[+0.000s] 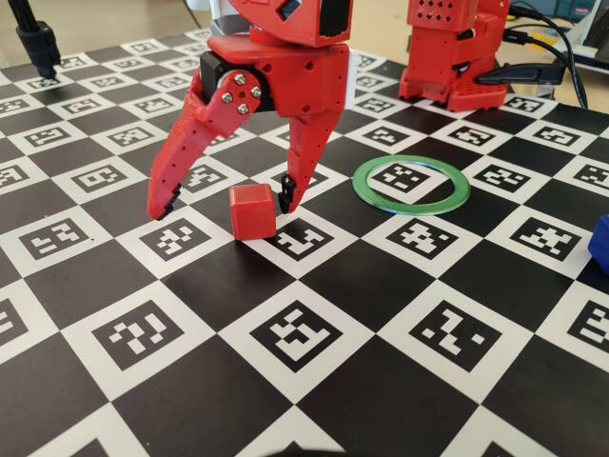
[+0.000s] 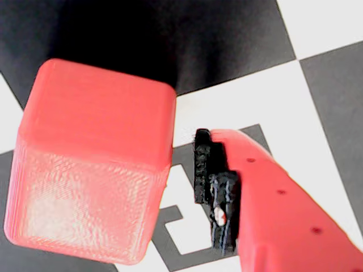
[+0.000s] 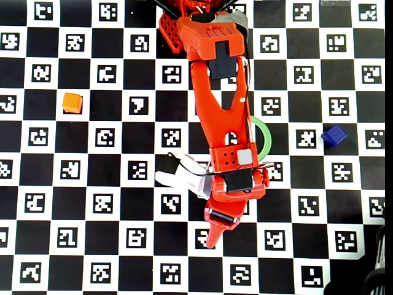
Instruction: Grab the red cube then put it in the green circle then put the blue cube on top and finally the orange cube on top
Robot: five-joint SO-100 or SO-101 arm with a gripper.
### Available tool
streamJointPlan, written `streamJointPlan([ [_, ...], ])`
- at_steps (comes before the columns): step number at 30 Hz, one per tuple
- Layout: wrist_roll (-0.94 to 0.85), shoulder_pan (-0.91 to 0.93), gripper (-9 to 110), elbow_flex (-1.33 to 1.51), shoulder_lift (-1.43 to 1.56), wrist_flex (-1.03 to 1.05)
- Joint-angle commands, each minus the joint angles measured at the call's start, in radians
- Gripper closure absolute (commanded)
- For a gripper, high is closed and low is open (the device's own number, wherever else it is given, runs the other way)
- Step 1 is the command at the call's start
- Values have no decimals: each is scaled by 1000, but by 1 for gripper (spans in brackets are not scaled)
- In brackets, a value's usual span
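My claw (image 1: pixel 226 205) is spread wide and grips nothing; its two tips stand low at the table (image 1: pixel 314 381), one either side of the red cube (image 1: pixel 252 210). In the fixed view the cube sits between the fingers, nearer the right-hand one, on the boundary of a black and a white square. The wrist view shows a narrow gap between that finger's black pad (image 2: pixel 212 187) and the cube's side (image 2: pixel 93 164); no contact yet.

Handling: the cube looks like printed plastic, stiff, light and not fragile. Its faces are flat with fine layer ridges and its edges slightly rounded, so I judge slip unlikely if the pads meet two opposite faces squarely at mid-height. A hold across a corner would likely twist it.

Room: the green circle (image 1: pixel 411 181) lies flat on the table, near the cube on its right in the fixed view, with nothing standing between them. The blue cube (image 3: pixel 333 135) lies further out beyond the circle, and the orange cube (image 3: pixel 72 102) is well apart on the opposite side in the overhead view; neither obstructs the route. The arm's base (image 1: pixel 452 57) stands behind the circle. The cube is well inside the table's edges, though the arm hides it in the overhead view.
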Motion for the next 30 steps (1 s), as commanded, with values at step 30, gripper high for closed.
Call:
streamJointPlan([
  [30, 212, -20, 50, -132, -11, 14],
])
